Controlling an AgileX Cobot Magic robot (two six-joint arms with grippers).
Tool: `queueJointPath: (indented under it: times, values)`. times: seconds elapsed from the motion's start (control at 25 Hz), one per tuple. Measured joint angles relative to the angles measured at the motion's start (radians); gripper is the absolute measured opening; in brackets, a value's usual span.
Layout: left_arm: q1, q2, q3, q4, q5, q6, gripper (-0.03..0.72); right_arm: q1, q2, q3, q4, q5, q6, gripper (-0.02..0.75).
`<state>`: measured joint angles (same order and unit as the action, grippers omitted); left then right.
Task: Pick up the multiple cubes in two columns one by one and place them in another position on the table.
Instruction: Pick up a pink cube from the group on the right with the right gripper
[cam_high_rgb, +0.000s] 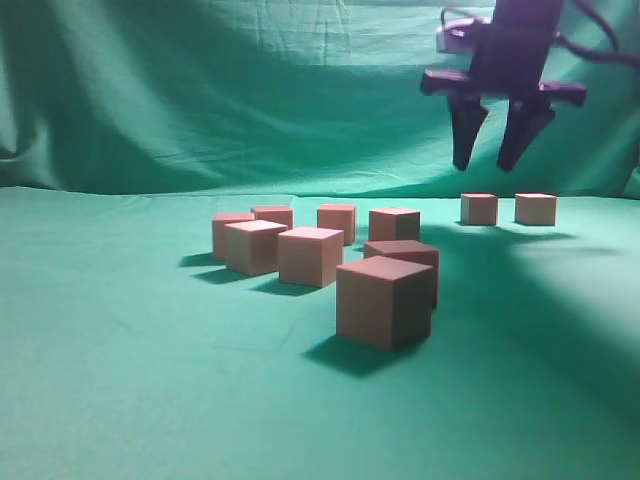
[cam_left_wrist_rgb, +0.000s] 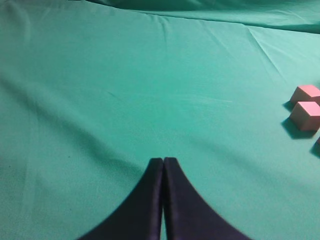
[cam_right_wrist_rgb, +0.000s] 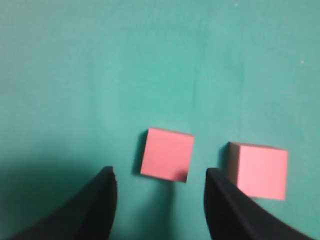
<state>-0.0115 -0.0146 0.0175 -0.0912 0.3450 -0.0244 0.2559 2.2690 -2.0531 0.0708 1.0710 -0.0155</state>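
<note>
Table: a broad flat surface of wrinkled green cloth (cam_high_rgb: 120, 380) is seen in all three views, with an upright green cloth backdrop (cam_high_rgb: 250, 90) hung behind it.
Main group: eight small matte salmon-pink cubes (cam_high_rgb: 310, 255) are clustered near the middle of the exterior view, roughly in two rows running away from the camera; the nearest, shadowed cube (cam_high_rgb: 383, 301) is set just in front of another.
Separate pair: two more salmon-pink cubes are placed side by side, apart from each other, far back on the right — a left one (cam_high_rgb: 479, 208) and a right one (cam_high_rgb: 535, 208) — well apart from the main group.
Right gripper: the black two-fingered right gripper (cam_high_rgb: 491, 158) is held in the air above the separate pair; its jaws are spread and nothing is pinched. In the right wrist view the left cube of the pair (cam_right_wrist_rgb: 167, 154) is seen below, between the fingers, and the other (cam_right_wrist_rgb: 260, 170) beside the right-hand finger.
Left gripper: the black left gripper (cam_left_wrist_rgb: 163, 162) is seen low over bare cloth, its jaws pressed together with nothing between them; two cubes (cam_left_wrist_rgb: 306, 115) are visible at the right edge of its view.
</note>
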Motion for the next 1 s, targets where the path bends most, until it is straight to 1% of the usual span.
queueJointPath:
  times: [0.08, 0.24, 0.88, 0.96, 1.0]
  values:
    - [0.000, 0.000, 0.000, 0.000, 0.000, 0.000, 0.000, 0.000, 0.047, -0.042, 0.000, 0.002, 0.000, 0.368]
    - [0.000, 0.000, 0.000, 0.000, 0.000, 0.000, 0.000, 0.000, 0.089, -0.066, 0.000, -0.007, 0.000, 0.368]
    - [0.000, 0.000, 0.000, 0.000, 0.000, 0.000, 0.000, 0.000, 0.144, -0.070, 0.000, -0.036, -0.002, 0.368]
    - [0.000, 0.000, 0.000, 0.000, 0.000, 0.000, 0.000, 0.000, 0.144, -0.081, 0.000, -0.023, -0.002, 0.291]
    - [0.000, 0.000, 0.000, 0.000, 0.000, 0.000, 0.000, 0.000, 0.142, -0.092, 0.000, -0.006, -0.002, 0.266]
